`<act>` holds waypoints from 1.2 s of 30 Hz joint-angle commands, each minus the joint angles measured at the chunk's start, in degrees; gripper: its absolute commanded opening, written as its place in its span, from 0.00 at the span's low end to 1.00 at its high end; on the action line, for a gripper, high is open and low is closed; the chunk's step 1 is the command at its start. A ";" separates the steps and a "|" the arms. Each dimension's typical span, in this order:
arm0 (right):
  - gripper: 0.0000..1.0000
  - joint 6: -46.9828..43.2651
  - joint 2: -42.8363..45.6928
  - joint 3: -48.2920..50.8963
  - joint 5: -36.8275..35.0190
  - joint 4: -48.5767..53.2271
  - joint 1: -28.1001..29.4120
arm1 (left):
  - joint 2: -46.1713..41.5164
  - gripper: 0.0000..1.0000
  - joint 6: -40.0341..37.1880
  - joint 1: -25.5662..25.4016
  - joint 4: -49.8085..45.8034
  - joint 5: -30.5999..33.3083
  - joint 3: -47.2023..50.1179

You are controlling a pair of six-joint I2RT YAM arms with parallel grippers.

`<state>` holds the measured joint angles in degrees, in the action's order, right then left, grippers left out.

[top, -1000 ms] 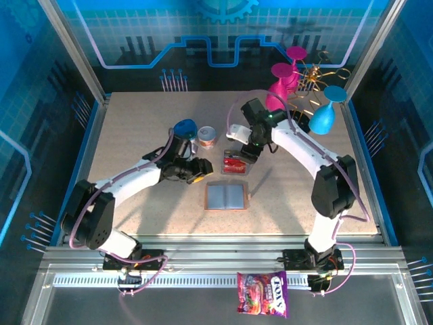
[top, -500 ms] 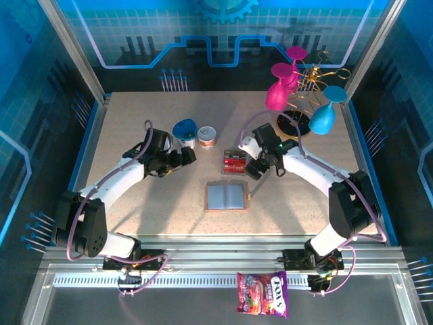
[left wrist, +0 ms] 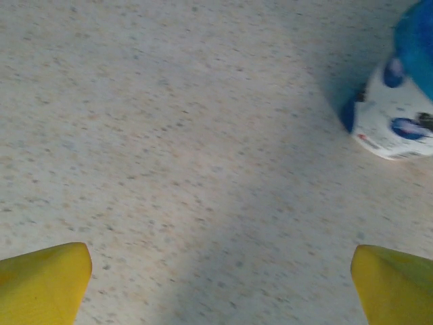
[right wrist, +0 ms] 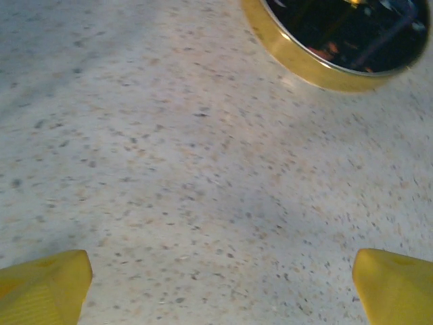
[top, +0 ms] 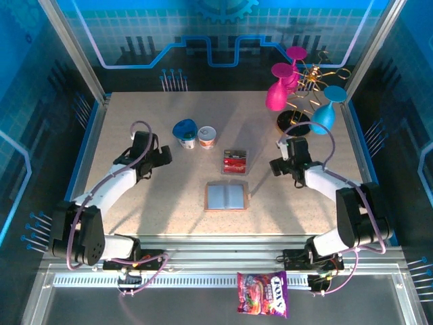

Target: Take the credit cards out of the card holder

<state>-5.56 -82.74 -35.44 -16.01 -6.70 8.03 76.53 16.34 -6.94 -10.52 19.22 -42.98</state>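
By our reading the task is all but done: the credit cards [top: 235, 162] lie in a small stack on the surface [top: 149, 203], just beyond the far edge of the card holder [top: 226, 196] and apart from it. The card holder lies open flat near the middle, pale inner faces up. We see no card on them, though a pocket could hide one; that check is what we judge is left. The left claw [top: 164, 156] hangs spread wide, holding nothing, over bare surface to the left. The right claw [top: 276, 166] likewise gapes with nothing in it, right of the cards. Far left of the cards, a blue-lidded cup [top: 184, 132] and a second small cup [top: 206, 137] stand side by side, contents hidden.
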 commanded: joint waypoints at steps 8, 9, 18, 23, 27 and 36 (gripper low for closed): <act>1.00 5.04 0.87 7.24 3.83 -28.06 -2.04 | -1.09 0.99 -10.20 4.92 38.81 -4.06 17.13; 1.00 5.54 0.22 7.21 3.90 -28.99 -2.08 | -0.64 0.99 -9.93 5.49 43.10 -5.70 18.95; 1.00 5.61 -3.64 7.31 4.84 -33.25 -2.73 | 4.60 0.99 -7.88 13.20 60.78 -15.88 23.92; 1.00 5.56 -3.65 7.35 5.07 -33.49 -2.67 | 5.54 0.99 -9.36 13.61 63.76 -20.79 24.71; 1.00 5.13 -3.48 8.80 7.14 -35.79 -2.94 | 6.69 0.99 -11.03 13.47 65.46 -24.80 24.78; 1.00 5.63 -5.57 13.23 6.21 -45.68 -3.29 | 13.60 0.99 -13.43 10.89 73.28 -21.90 25.00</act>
<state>-0.80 -88.05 -22.35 -9.41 -46.72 5.54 86.13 5.37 4.97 55.68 -3.20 -18.79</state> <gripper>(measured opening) 0.997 0.994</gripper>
